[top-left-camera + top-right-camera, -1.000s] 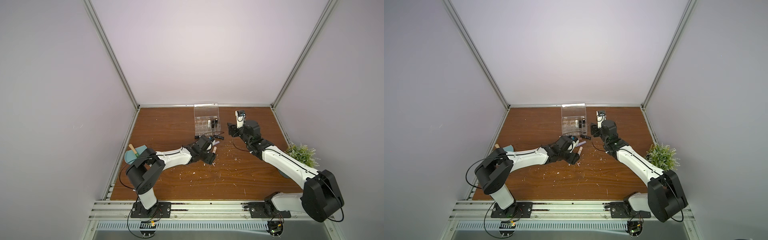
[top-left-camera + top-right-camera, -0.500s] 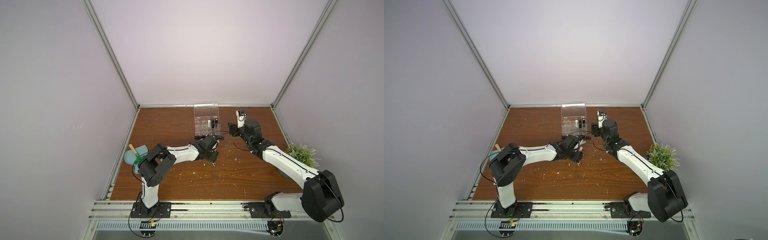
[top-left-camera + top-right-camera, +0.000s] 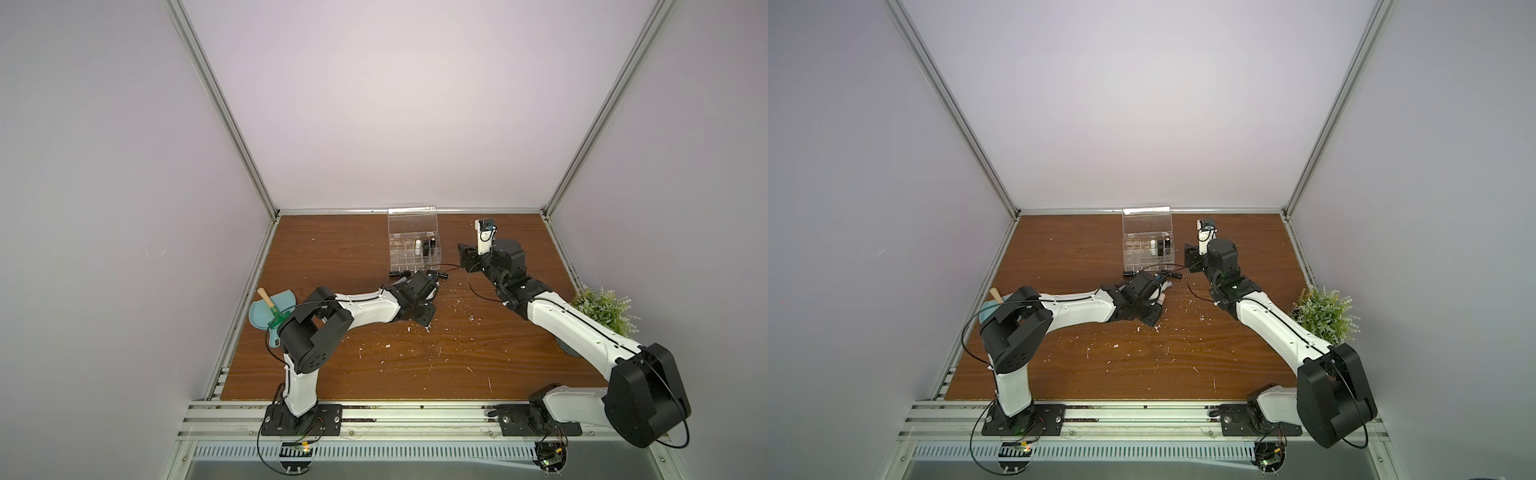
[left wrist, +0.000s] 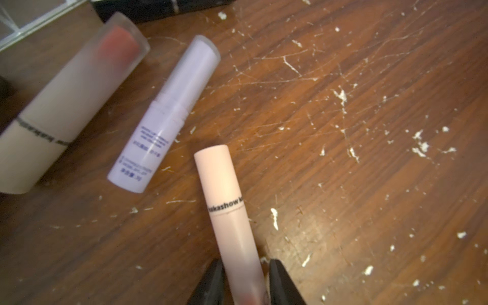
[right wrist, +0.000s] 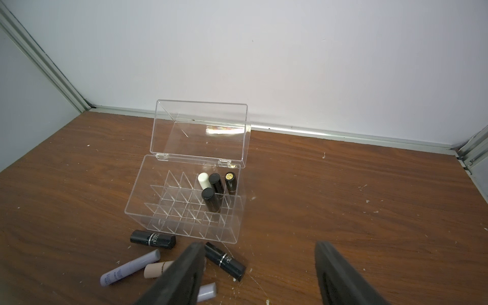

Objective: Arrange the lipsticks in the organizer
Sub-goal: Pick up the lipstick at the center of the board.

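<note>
**Item:** pale pink cylindrical lipstick tube [image 4: 224, 200], on or just above the scratched brown wood-grain worktop [image 4: 356, 198], near the front of the organizer.

**Left gripper** [image 4: 244, 284]: jaws closed on the tube's lower end.

**Right gripper** [image 5: 257, 248]: jaws wide apart and empty, above the worktop near the clear acrylic gridded organizer [image 5: 140, 190]. The organizer's lid is up and four tubes stand in its cells.

**Step, as judged:** picking up the pink tube.

**Next move calls for:** lifting it clear of the lilac plastic tube [image 4: 163, 116] close by, turning it upright, then lowering it into a vacant cell.
</note>
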Tool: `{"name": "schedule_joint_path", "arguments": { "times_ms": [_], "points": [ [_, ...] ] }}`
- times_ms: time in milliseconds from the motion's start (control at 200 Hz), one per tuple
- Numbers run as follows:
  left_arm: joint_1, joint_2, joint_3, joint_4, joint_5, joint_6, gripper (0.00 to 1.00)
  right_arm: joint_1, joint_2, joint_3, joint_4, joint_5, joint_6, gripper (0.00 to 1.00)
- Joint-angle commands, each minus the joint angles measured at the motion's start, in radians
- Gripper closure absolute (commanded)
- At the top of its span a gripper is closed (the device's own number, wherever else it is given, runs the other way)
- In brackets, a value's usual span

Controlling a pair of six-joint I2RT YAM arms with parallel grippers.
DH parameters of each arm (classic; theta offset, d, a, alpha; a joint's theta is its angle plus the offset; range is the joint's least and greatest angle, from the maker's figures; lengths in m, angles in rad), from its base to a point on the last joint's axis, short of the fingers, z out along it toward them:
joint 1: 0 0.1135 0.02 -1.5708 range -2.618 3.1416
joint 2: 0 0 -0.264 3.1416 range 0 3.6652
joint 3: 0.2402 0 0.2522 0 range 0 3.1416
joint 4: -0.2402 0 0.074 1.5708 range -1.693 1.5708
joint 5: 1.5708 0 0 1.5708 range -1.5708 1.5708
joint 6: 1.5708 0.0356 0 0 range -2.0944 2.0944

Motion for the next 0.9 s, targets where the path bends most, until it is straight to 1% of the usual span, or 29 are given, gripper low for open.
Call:
{"name": "schedule_joint_path", "arguments": {
  "times_ms": [0, 115, 240, 320, 395, 430, 475, 505, 540, 645, 705, 750, 816, 896],
  "points": [
    [-0.017, -0.042, 0.017, -0.033, 0.006, 0.022, 0.74, -0.005, -0.039, 0.009, 0.016, -0.018, 0.013, 0.28],
    [-0.017, -0.071, 0.009, -0.023, 0.011, 0.027, 0.79, -0.006, -0.046, 0.009, 0.015, -0.023, 0.012, 0.28],
    [-0.017, -0.124, -0.009, 0.000, 0.021, 0.033, 0.82, -0.011, -0.053, 0.015, 0.005, -0.040, 0.017, 0.28],
    [-0.016, -0.175, -0.024, 0.021, 0.020, 0.037, 0.83, -0.022, -0.053, 0.029, -0.014, -0.085, 0.025, 0.28],
    [-0.012, -0.233, -0.047, 0.047, 0.013, 0.036, 0.84, -0.049, -0.043, 0.052, -0.037, -0.179, 0.051, 0.28],
    [-0.005, -0.261, -0.061, 0.064, 0.011, 0.034, 0.84, -0.067, -0.034, 0.063, -0.044, -0.253, 0.066, 0.28],
    [0.005, -0.297, -0.083, 0.084, -0.003, 0.032, 0.84, -0.097, -0.016, 0.081, -0.055, -0.366, 0.089, 0.24],
    [0.007, -0.327, -0.098, 0.095, -0.039, 0.033, 0.84, -0.116, -0.001, 0.096, -0.062, -0.443, 0.105, 0.21],
    [0.007, -0.358, -0.118, 0.109, -0.072, 0.039, 0.84, -0.138, 0.020, 0.113, -0.067, -0.567, 0.118, 0.17],
    [0.011, -0.467, -0.200, 0.185, -0.123, 0.045, 0.85, -0.168, 0.093, 0.169, -0.074, -0.862, 0.159, 0.07],
    [0.015, -0.528, -0.258, 0.244, -0.135, 0.046, 0.85, -0.169, 0.138, 0.182, -0.030, -1.028, 0.205, 0.05],
    [0.015, -0.570, -0.296, 0.288, -0.139, 0.052, 0.85, -0.170, 0.168, 0.180, 0.037, -1.139, 0.271, 0.04],
    [0.015, -0.618, -0.336, 0.330, -0.154, 0.060, 0.85, -0.169, 0.204, 0.164, 0.173, -1.258, 0.385, 0.04],
    [0.014, -0.656, -0.363, 0.347, -0.176, 0.071, 0.85, -0.169, 0.228, 0.145, 0.298, -1.330, 0.485, 0.04]
  ]
}}
